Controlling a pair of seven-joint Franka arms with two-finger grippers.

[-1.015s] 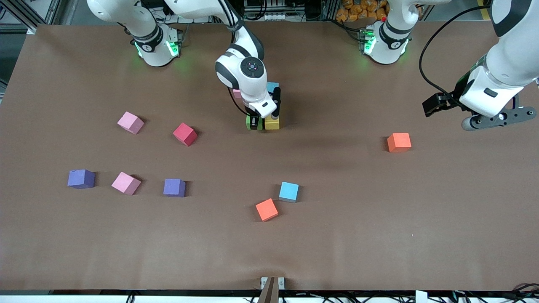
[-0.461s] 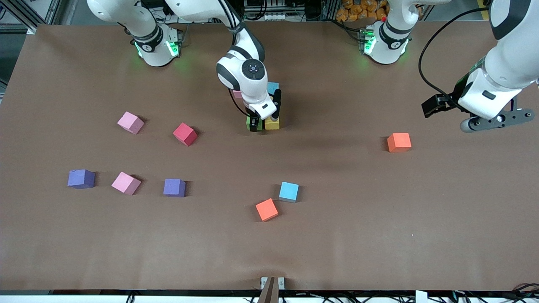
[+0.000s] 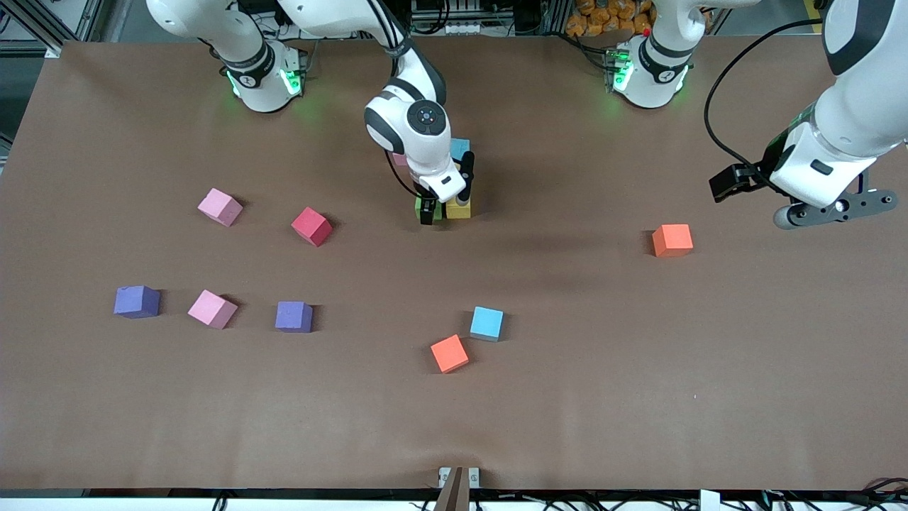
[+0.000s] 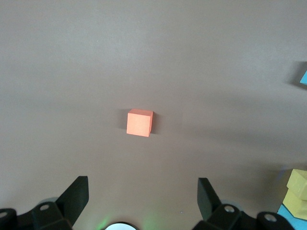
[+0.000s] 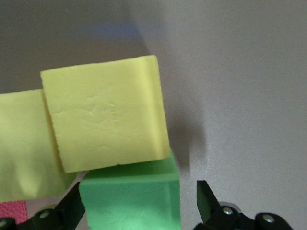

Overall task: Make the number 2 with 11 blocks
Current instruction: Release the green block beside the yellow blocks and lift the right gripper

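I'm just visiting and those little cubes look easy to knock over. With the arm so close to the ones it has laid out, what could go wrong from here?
1. The right gripper, jaws open, straddles the green block beside a yellow block. Lifting crookedly could nudge either out of line.

2. The left gripper hangs open over the orange block. A slightly off-centre descent might push it aside rather than grip it.

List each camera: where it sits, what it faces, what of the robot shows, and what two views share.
Front view: high across the table, facing both arms' bases; shows both arms, left gripper, right gripper at the green block.
Left wrist view: looks down on an orange block; open fingers show.
Right wrist view: close over the green block and a yellow block; open fingers show.
Shared: the orange block appears in front and left wrist views.
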